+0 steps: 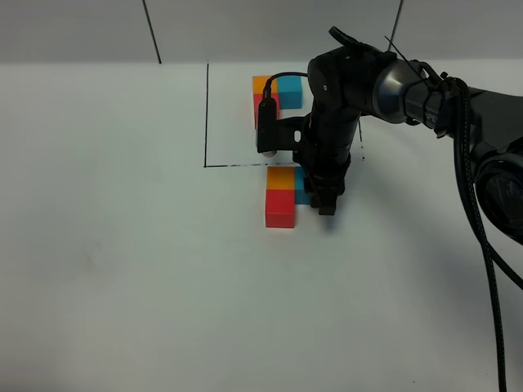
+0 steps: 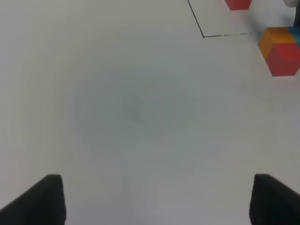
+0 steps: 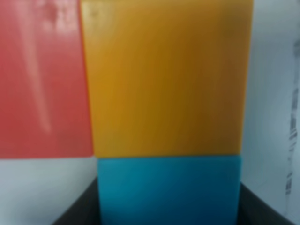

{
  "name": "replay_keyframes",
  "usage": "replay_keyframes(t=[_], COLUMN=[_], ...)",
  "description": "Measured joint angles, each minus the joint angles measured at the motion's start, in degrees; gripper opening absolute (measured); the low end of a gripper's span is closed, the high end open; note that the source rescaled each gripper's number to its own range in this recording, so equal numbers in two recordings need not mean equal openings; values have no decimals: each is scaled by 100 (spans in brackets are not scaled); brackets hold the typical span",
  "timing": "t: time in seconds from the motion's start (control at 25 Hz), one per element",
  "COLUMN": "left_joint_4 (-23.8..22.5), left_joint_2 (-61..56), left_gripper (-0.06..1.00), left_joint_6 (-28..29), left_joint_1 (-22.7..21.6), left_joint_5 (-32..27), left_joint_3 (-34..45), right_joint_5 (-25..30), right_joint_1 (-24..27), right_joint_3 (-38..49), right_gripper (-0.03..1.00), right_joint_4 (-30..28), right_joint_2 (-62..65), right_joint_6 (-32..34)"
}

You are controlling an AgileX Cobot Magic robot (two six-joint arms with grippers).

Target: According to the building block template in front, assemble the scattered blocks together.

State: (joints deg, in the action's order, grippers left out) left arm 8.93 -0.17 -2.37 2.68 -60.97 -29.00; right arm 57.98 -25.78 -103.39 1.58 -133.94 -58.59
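The building block template (image 1: 276, 91), an orange, cyan and red trio, sits at the far end inside a thin black outline (image 1: 207, 114). Just in front of that line the scattered blocks stand together: orange cube (image 1: 281, 177), red cube (image 1: 280, 210) in front of it, cyan cube (image 1: 301, 188) on the orange one's right. My right gripper (image 1: 327, 206) is shut and stands low against the cyan cube's right side, half hiding it. The right wrist view shows the cyan cube (image 3: 168, 187) nearest, then orange (image 3: 166, 79) and red (image 3: 42, 79). My left gripper (image 2: 154, 201) hangs open over bare table.
The white table (image 1: 122, 269) carries nothing else in view. My right arm (image 1: 425, 94) and its cable reach in from the right edge, over the template's right side. The left wrist view catches the orange and red cubes (image 2: 281, 51) at its far corner.
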Motion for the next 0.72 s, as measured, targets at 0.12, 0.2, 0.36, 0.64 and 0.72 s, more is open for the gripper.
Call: replay_keyframes(t=[0.12, 0.2, 0.36, 0.64, 0.72], left_joint_4=[0, 0, 0, 0, 0], left_joint_2=[0, 0, 0, 0, 0], left_gripper=[83, 83, 83, 83, 83], left_joint_6=[0, 0, 0, 0, 0], left_joint_1=[0, 0, 0, 0, 0], left_joint_5=[0, 0, 0, 0, 0], left_joint_3=[0, 0, 0, 0, 0], right_joint_5=[94, 159, 223, 155, 50], right_joint_1=[20, 20, 34, 1156, 1710], right_joint_3=[0, 0, 5, 200, 531], right_gripper=[7, 21, 54, 73, 73], right_joint_4=[91, 111, 139, 1010, 1194], right_joint_2=[30, 101, 534, 1626, 1937], right_joint_6=[0, 0, 200, 2731, 3366])
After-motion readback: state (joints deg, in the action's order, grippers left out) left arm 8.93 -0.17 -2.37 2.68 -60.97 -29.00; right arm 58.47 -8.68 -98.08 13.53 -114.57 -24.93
